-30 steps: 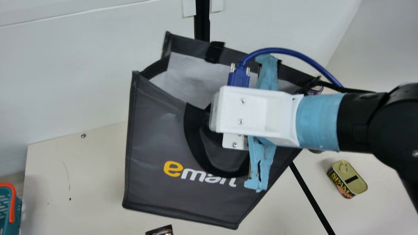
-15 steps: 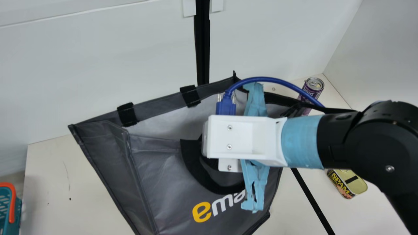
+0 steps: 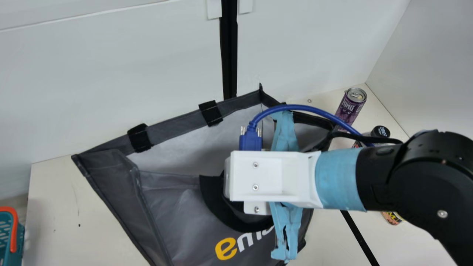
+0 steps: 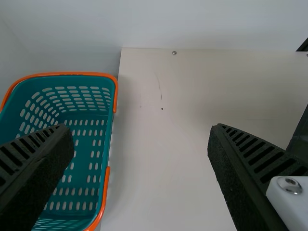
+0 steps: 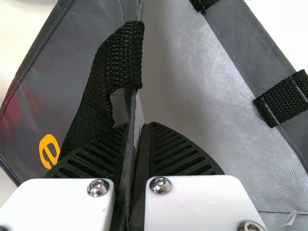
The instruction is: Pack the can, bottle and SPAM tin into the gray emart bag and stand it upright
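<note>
The gray emart bag (image 3: 173, 207) gaped tilted over the table (image 3: 55, 192), rim pinched in the right gripper (image 5: 139, 126), the left gripper (image 4: 139, 129) spread wide, while can (image 3: 349, 109), bottle (image 3: 380, 132) and SPAM tin (image 3: 391, 218) sat outside, leaving all packing and standing-up, seemingly, to do.

SPAM tin (image 3: 391, 218) mostly behind right arm (image 3: 421, 184), bag (image 3: 177, 210) cut off below

And there's the right arm (image 3: 417, 173), black at three o'clock — pale-blue band (image 3: 338, 180), white housing (image 3: 293, 177), silver screws (image 3: 255, 164), blue cable (image 3: 299, 107) arching at twelve!
</note>
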Action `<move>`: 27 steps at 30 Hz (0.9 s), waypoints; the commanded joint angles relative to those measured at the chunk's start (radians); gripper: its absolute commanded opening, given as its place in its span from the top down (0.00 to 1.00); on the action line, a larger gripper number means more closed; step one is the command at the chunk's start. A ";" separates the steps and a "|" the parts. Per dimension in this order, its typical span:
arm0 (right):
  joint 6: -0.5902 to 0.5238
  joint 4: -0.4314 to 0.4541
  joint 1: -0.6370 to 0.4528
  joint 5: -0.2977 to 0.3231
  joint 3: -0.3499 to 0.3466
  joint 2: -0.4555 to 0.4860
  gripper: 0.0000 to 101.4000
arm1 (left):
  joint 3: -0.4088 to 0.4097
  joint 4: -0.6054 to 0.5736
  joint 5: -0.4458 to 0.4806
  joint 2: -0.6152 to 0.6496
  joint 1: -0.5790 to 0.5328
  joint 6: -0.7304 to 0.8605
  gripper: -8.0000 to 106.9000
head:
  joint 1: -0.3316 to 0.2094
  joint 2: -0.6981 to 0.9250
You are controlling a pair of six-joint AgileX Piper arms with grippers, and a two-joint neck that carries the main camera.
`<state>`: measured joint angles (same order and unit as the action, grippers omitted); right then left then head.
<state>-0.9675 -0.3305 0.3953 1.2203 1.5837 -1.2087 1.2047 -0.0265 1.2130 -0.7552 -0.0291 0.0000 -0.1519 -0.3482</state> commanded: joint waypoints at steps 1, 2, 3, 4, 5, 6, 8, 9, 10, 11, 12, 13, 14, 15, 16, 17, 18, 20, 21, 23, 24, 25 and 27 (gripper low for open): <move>0.011 0.001 0.009 0.000 -0.003 0.005 0.80 | 0.000 0.000 0.000 0.000 0.000 0.000 0.15 | -0.023 -0.001; 0.018 0.003 0.015 0.000 -0.004 0.008 0.77 | 0.000 0.000 0.000 0.000 0.000 0.000 0.15 | -0.023 -0.001; 0.025 0.006 0.022 0.000 -0.005 0.011 0.74 | 0.000 0.000 0.000 0.000 0.000 0.000 0.15 | -0.023 -0.001; 0.032 0.009 0.028 0.000 -0.006 0.015 0.70 | 0.000 0.000 0.000 0.000 0.000 0.000 0.15 | -0.023 -0.001; 0.039 0.012 0.035 0.000 -0.007 0.019 0.67 | 0.000 0.000 0.000 0.000 0.000 0.000 0.15 | -0.023 -0.001; 0.047 0.016 0.044 0.000 -0.008 0.023 0.64 | 0.000 0.000 0.000 0.000 0.000 0.000 0.15 | -0.023 -0.001; 0.060 0.023 0.059 0.000 -0.010 0.031 0.57 | 0.000 0.000 0.000 0.000 0.000 0.000 0.15 | -0.023 -0.001; 0.067 0.027 0.067 0.000 -0.012 0.036 0.54 | 0.000 0.000 0.000 0.000 0.000 0.000 0.15 | -0.023 -0.001; 0.073 0.029 0.074 0.000 -0.014 0.041 0.51 | 0.000 0.000 0.000 0.000 0.000 0.000 0.15 | -0.023 -0.001; 0.080 0.033 0.082 0.000 -0.016 0.047 0.47 | 0.000 0.000 0.000 0.000 0.000 0.000 0.15 | -0.023 -0.001; 0.089 0.038 0.091 0.000 -0.018 0.052 0.44 | 0.000 0.000 0.000 0.000 0.000 0.000 0.15 | -0.023 -0.001; 0.095 0.042 0.098 0.000 -0.020 0.058 0.41 | 0.000 0.000 0.000 0.000 0.000 0.000 0.15 | -0.023 -0.001; 0.103 0.047 0.106 0.000 -0.021 0.063 0.37 | 0.000 0.000 0.000 0.000 0.000 0.000 0.15 | -0.023 -0.001; 0.111 0.052 0.115 0.000 -0.022 0.069 0.34 | 0.000 0.000 0.000 0.000 0.000 0.000 0.15 | -0.023 -0.001; 0.117 0.057 0.122 0.000 -0.023 0.074 0.31 | 0.000 0.000 0.000 0.000 0.000 0.000 0.15 | -0.023 -0.001; 0.124 0.061 0.129 0.000 -0.024 0.080 0.28 | 0.000 0.000 0.000 0.000 0.000 0.000 0.15 | -0.023 -0.001; 0.131 0.067 0.137 0.000 -0.025 0.085 0.24 | 0.000 0.000 0.000 0.000 0.000 0.000 0.15 | -0.023 -0.001; 0.143 0.076 0.149 0.000 -0.026 0.096 0.18 | 0.000 0.000 0.000 0.000 0.000 0.000 0.15 | -0.023 -0.001; 0.150 0.081 0.156 0.000 -0.026 0.101 0.14 | 0.000 0.000 0.000 0.000 0.000 0.000 0.15 | -0.023 -0.001; 0.161 0.089 0.167 0.000 -0.027 0.112 0.08 | 0.000 0.000 0.000 0.000 0.000 0.000 0.15 | -0.023 -0.001; 0.167 0.094 0.172 0.000 -0.027 0.117 0.06 | 0.000 0.000 0.000 0.000 0.000 0.000 0.15 | -0.023 -0.001; 0.173 0.099 0.178 0.000 -0.027 0.121 0.06 | 0.000 0.000 0.000 0.000 0.000 0.000 0.15 | -0.023 -0.001; 0.183 0.109 0.188 0.000 -0.026 0.131 0.06 | 0.000 0.000 0.000 0.000 0.000 0.000 0.15 | -0.023 -0.001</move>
<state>-0.7885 -0.2255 0.5793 1.2221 1.5569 -1.0803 1.2047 -0.0265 1.2130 -0.7552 -0.0291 0.0000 -0.1519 -0.3482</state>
